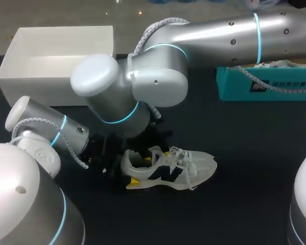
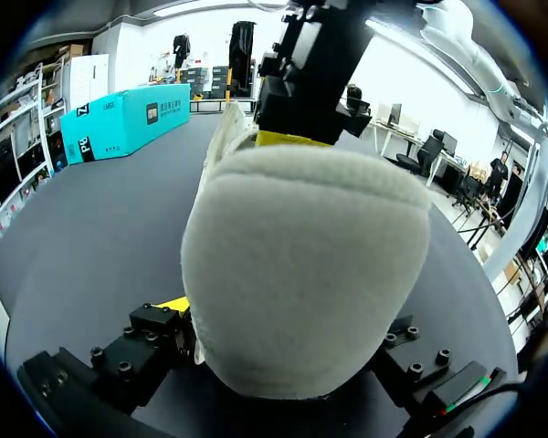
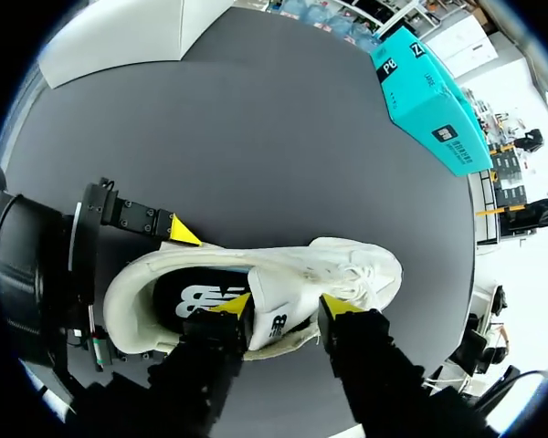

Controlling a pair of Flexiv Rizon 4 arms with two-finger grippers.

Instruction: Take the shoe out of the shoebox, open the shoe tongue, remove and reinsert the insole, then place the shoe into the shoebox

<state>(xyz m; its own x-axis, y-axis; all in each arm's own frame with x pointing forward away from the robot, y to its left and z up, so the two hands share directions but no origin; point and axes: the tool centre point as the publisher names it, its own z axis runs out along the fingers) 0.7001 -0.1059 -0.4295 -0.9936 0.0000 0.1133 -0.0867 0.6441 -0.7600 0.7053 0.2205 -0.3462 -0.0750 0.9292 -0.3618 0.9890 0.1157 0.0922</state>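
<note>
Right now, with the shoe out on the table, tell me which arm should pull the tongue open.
Right. The right gripper is closing on the tongue of the shoe, ready to lift it. The left gripper is clamped around the heel, probably better used holding the shoe steady.

A dark table (image 1: pixel 245 153) bears a white shoebox (image 1: pixel 41 89), teal box (image 1: pixel 234 88) and shoe (image 1: pixel 194 171).
</note>
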